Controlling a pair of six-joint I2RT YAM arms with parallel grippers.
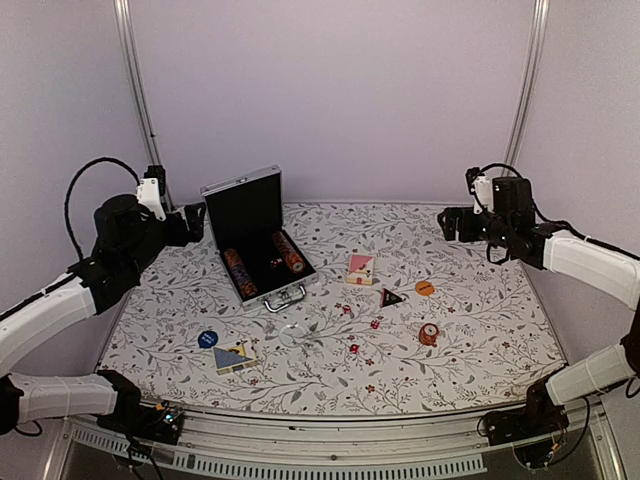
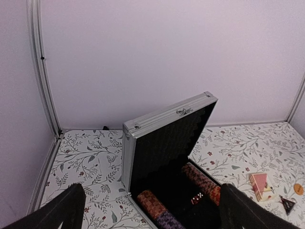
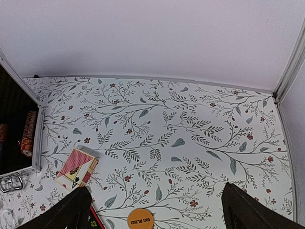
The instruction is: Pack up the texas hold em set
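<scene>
**Top view.** Table (image 1: 480, 350) has a white surface printed with leafy sprigs. Pale lilac walls (image 1: 380, 90) close it in, with aluminium posts (image 1: 135, 90) at the far corners.
- Briefcase (image 1: 258, 240) stands open near the far left corner, lid upright, with two chip rows (image 1: 288, 252) in the black lining.
- Red card deck (image 1: 360, 268) lies mid-table.
- Second card deck (image 1: 233, 357) lies by the near edge.
- Triangular token (image 1: 392, 296), orange round token (image 1: 425, 288) and tiny dice (image 1: 353, 348) are scattered right of centre.
- Left gripper (image 1: 196, 224) hangs just beside the lid.
- Right gripper (image 1: 450, 222) hangs above the far right corner.

**Left wrist.** Fingers (image 2: 62, 212) are spread wide with nothing between them. The open briefcase (image 2: 167, 143) is straight ahead.

**Right wrist.** Fingers (image 3: 248, 207) are likewise wide apart and hold nothing. Below are the red deck and the orange token, with the case edge at the left.
</scene>
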